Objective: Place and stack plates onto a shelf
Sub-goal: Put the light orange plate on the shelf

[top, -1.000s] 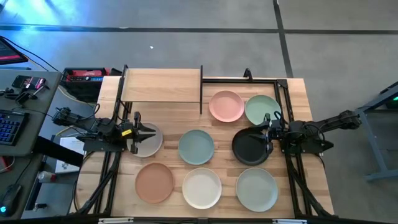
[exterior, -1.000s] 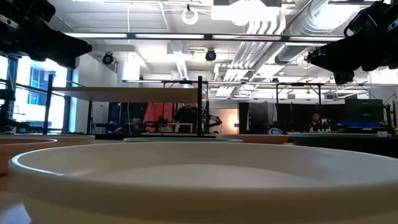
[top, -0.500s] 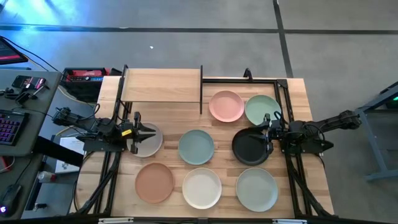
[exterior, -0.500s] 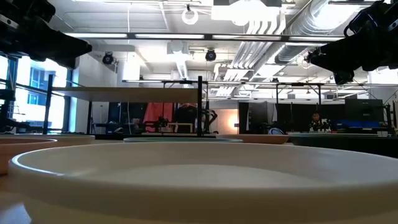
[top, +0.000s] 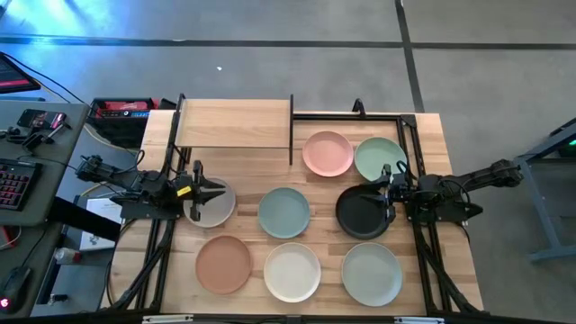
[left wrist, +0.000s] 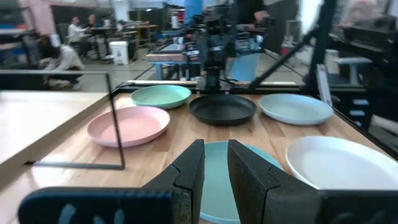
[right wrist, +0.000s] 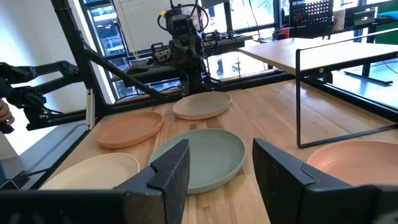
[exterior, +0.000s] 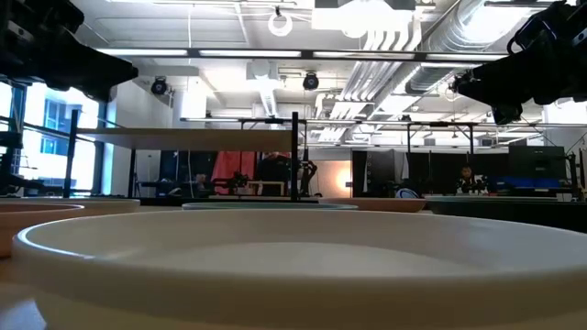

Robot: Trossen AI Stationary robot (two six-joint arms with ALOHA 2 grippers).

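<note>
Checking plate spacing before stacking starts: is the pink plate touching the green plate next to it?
Apart. In the left wrist view a strip of bare tabletop shows between the pink plate and the green plate; the high view shows their rims close together.

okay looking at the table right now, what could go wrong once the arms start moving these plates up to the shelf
1. The plates lie close together: pink plate and green plate nearly touch, so the right gripper, above the black plate, might nudge a neighbour.
2. The shelf has thin legs; a carried plate could clip its edge.
</note>
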